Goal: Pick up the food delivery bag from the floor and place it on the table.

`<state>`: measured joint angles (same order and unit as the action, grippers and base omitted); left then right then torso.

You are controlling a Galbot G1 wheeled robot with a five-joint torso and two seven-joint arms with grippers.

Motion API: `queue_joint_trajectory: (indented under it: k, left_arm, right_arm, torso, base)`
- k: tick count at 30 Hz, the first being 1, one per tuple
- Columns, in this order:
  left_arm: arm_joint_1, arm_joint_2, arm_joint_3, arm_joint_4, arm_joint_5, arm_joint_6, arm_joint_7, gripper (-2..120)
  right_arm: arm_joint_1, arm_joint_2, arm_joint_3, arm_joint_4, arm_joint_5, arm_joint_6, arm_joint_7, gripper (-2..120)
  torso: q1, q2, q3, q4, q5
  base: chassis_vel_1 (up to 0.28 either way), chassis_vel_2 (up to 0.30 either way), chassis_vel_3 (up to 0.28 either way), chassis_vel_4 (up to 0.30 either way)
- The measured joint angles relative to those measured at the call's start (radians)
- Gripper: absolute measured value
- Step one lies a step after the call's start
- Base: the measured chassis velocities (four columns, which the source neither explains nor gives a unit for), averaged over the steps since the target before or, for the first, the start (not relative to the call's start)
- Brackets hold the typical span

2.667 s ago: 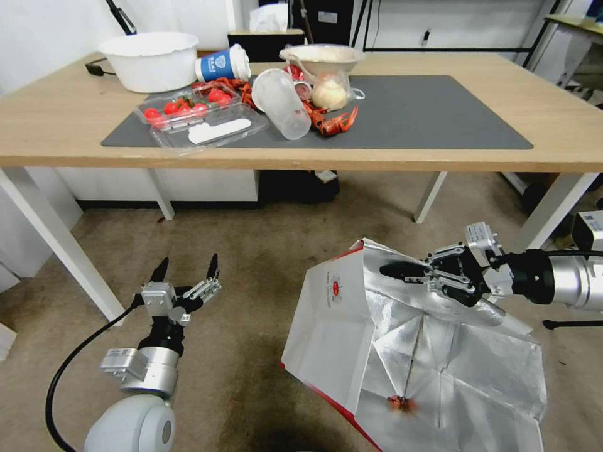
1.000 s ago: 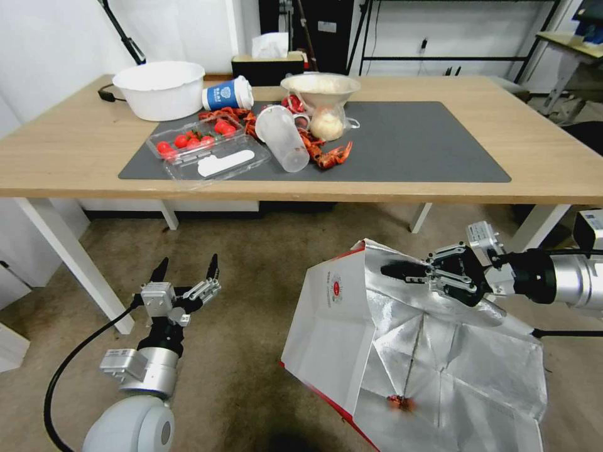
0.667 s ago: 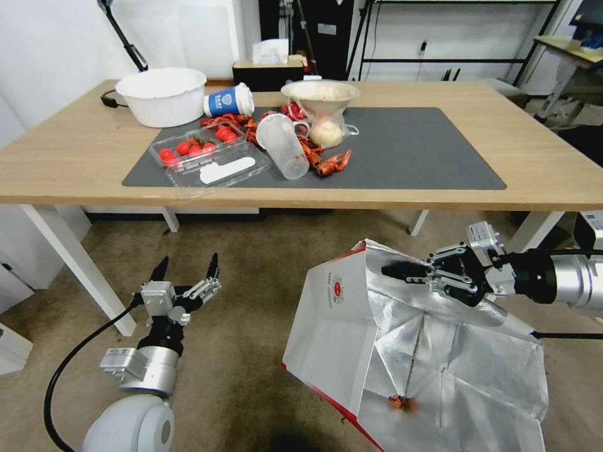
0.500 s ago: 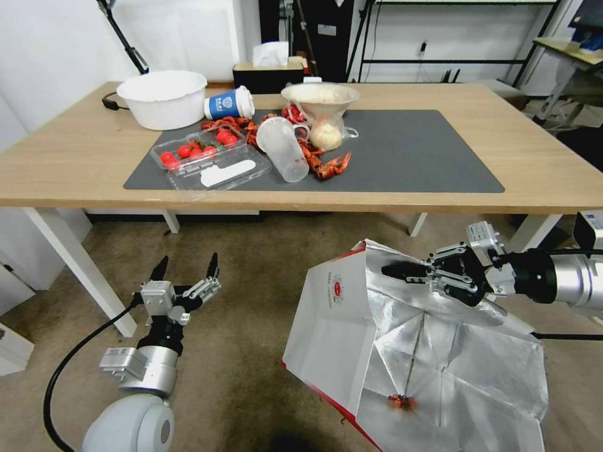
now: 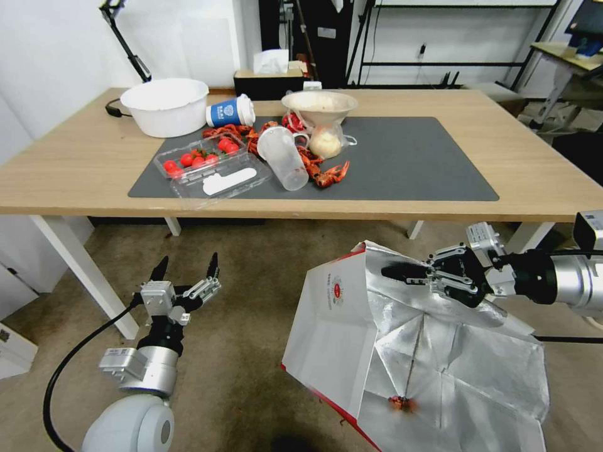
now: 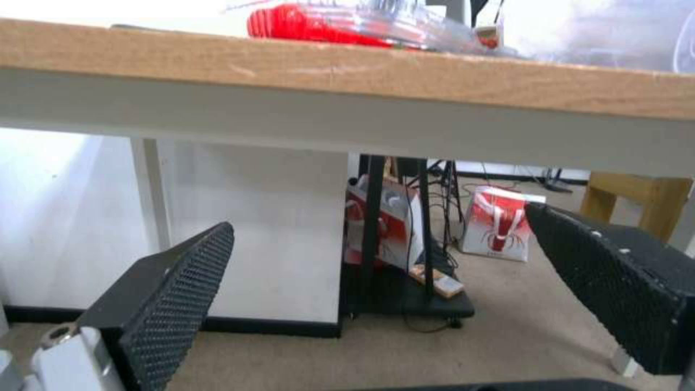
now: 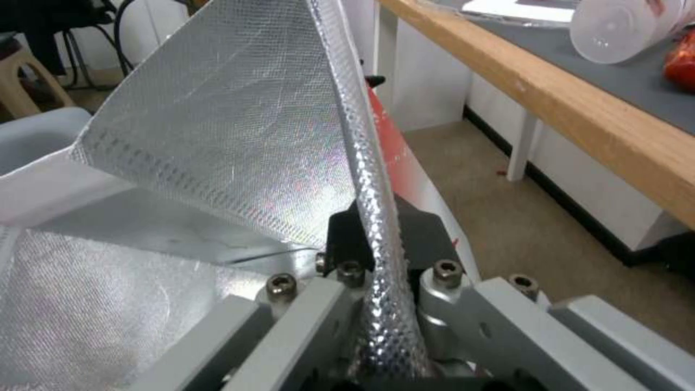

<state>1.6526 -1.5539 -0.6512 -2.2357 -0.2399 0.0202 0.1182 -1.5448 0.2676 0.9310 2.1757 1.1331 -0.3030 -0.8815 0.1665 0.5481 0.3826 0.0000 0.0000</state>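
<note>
One food delivery bag [image 5: 352, 333], two claws

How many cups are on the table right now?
2. A blue paper cup lies on its side beside the white bowl; a clear plastic cup lies tipped over on the dark grey mat. Others may be hidden behind the clutter.

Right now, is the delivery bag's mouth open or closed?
Open. The bag gapes toward the camera, its silver lining spread wide and the bottom seam visible inside. The right gripper is clamped on its foil rim.
</note>
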Motion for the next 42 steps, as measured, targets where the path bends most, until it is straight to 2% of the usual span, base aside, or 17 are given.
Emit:
queue_joint_trajectory:
  k: [42]
  left_arm:
    - [0.011, 0.002, -0.003, -0.010, 0.000, -0.007, 0.003, 100]
  right_arm:
    - [0.000, 0.002, 0.000, 0.001, 0.003, -0.002, -0.017, 0]
  torso:
    - [0.070, 0.174, 0.104, -0.0001, 0.0000]
  base:
    - [0.000, 0.000, 0.000, 0.000]
